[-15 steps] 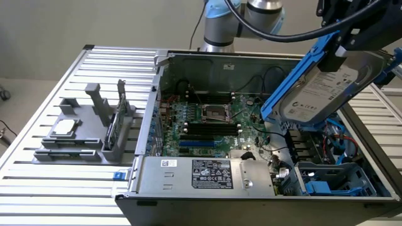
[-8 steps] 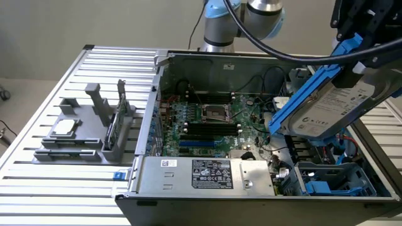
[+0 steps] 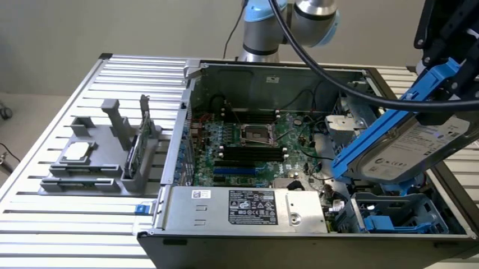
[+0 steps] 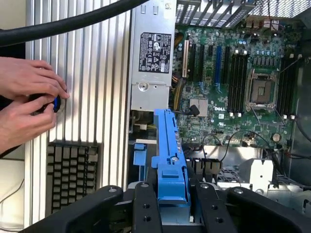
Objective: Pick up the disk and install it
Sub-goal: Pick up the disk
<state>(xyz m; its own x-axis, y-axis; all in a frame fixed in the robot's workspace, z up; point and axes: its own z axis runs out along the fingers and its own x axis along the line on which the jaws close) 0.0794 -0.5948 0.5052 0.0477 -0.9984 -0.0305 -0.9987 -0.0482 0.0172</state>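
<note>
The disk (image 3: 408,148), a silver-grey hard drive with a white label and bright blue carrier rails (image 3: 430,84), hangs tilted above the open computer case (image 3: 284,140) at the exterior view's right. My gripper (image 3: 449,73) is shut on its upper end, black fingers (image 4: 146,208) clamping the blue rail (image 4: 170,155) in the wrist view. Under the disk sits the drive bay (image 3: 396,216) with blue plastic parts inside. The motherboard (image 4: 233,73) lies exposed in the case.
A grey fixture (image 3: 105,151) at the exterior view's left holds a small silver chip (image 3: 77,150) and an upright green card (image 3: 138,148). The silver power supply (image 3: 247,207) fronts the case. A person's hands (image 4: 26,104) are over the edge of the slatted table, and a keyboard (image 4: 73,174) lies on it.
</note>
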